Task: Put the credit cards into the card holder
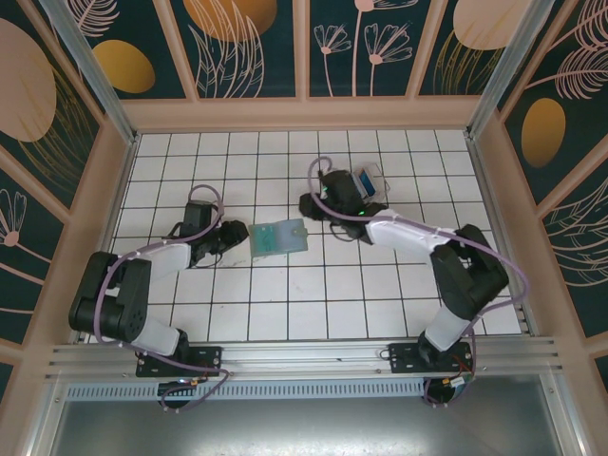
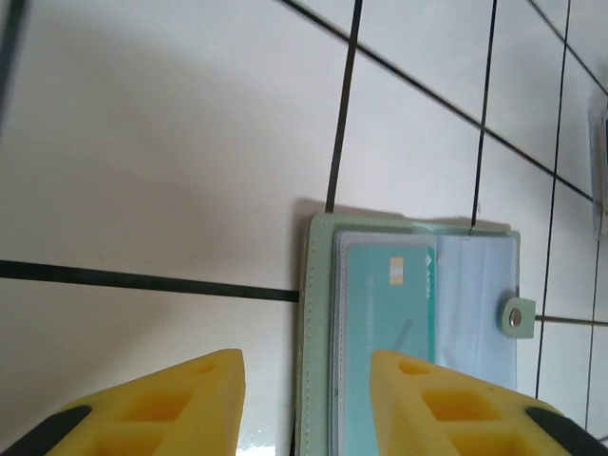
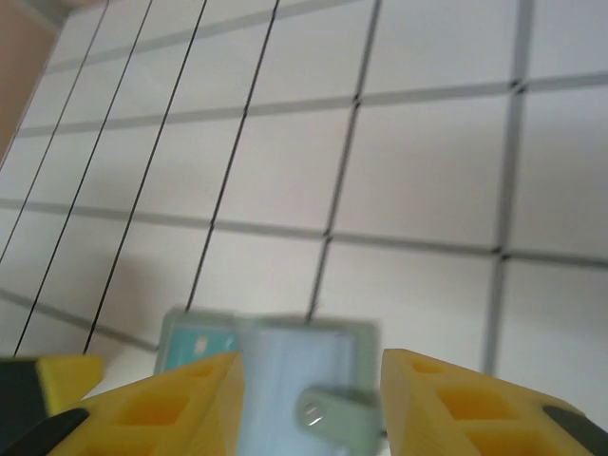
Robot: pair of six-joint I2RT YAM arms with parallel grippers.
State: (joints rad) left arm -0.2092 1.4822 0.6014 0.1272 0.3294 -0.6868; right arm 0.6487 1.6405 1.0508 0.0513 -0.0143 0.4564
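At left, the left gripper (image 2: 306,367) is spread and empty, just short of the card holder (image 1: 277,237), which lies open mid-table with a teal card (image 2: 385,294) pocketed. The right gripper (image 3: 312,365) is also spread and empty. Loose credit cards (image 1: 369,180) lie beside the right gripper. Recommend pinching one card by its edge.

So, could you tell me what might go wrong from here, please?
The open sage-green folding card holder lies loose on the tiles; the left fingers, open at its edge, might drag it. The small bunch of blue and whitish plastic cards sits beside the right arm, which might sweep them away.
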